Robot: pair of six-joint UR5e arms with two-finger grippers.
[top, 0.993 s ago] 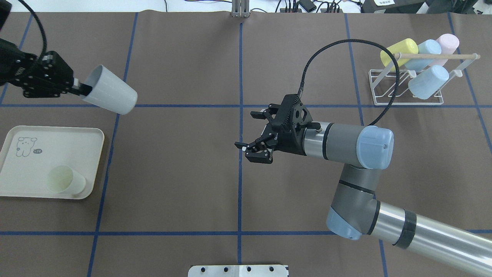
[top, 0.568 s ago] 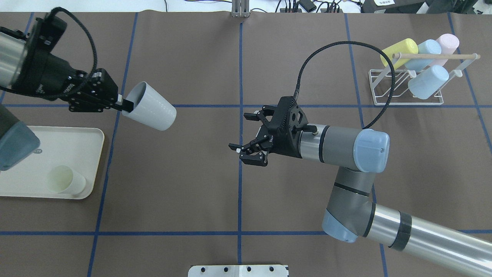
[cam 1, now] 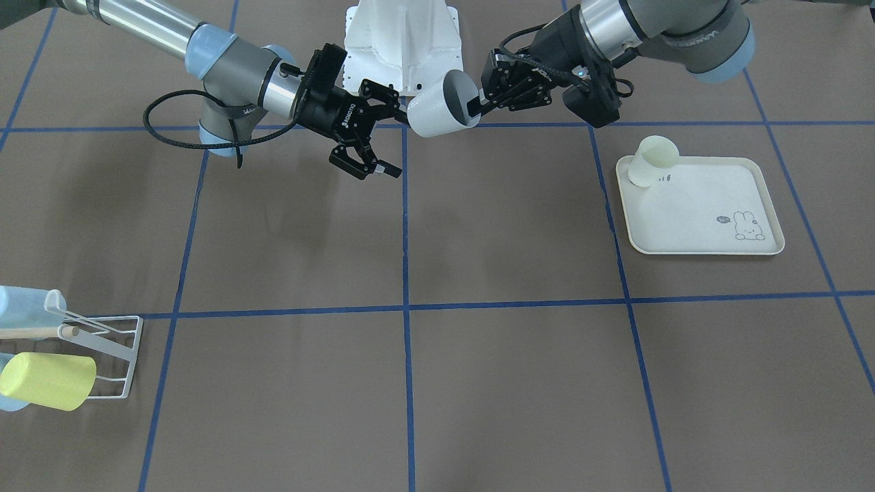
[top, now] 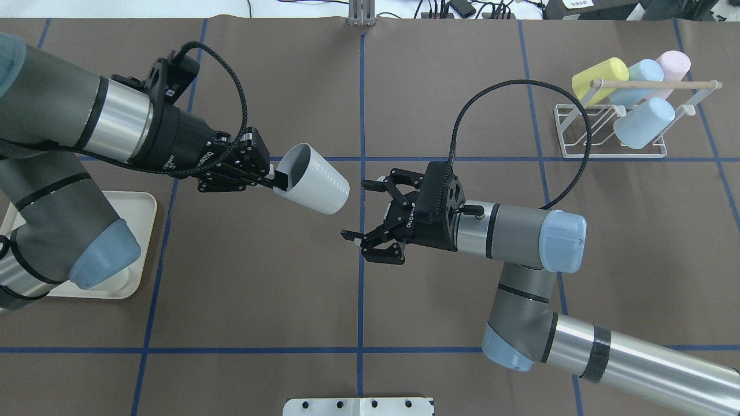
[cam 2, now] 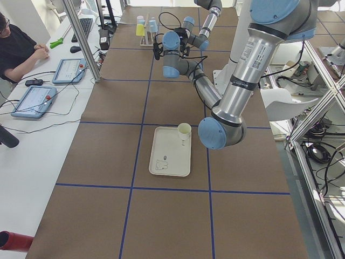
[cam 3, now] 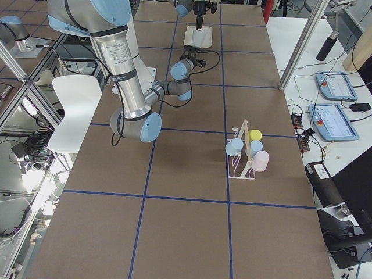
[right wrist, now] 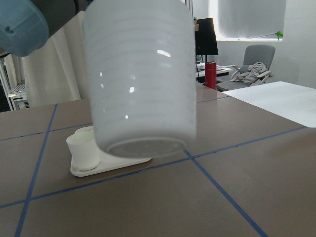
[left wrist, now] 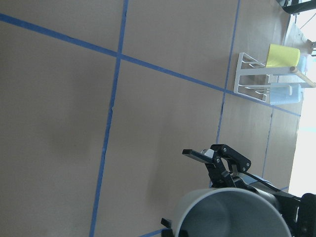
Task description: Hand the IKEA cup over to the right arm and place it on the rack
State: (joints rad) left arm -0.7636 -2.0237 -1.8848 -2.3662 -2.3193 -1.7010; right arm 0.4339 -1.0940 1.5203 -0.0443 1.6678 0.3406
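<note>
The white IKEA cup (top: pixel 315 184) hangs above the worktop (top: pixel 260 289) just left of centre in the overhead view. It lies on its side, with its mouth toward the left end effector (top: pixel 279 178) and its base toward the frame's middle. That end effector is clamped on the rim, one finger inside the mouth and the other outside the wall (the inner finger shows dark against the cup's interior in the front-facing view).

The right arm (top: pixel 509 231) reaches in from the lower right. Its right end effector (top: pixel 358 209) has its fingers spread wide, holds nothing, and faces the cup's base. The two are close but apart. In the right wrist view the cup's ribbed wall and round base fill the upper centre.

The rack (top: pixel 613 155) stands at the upper right of the overhead view, well apart from the cup. It carries a yellow cup (top: pixel 598 75), two blue cups (top: pixel 644 122) and a pink cup (top: pixel 673 65).

In the front-facing view a cream tray (cam 1: pixel 704 205) sits at centre right, with a pale cup (cam 1: pixel 653 160) upright in its corner.
</note>
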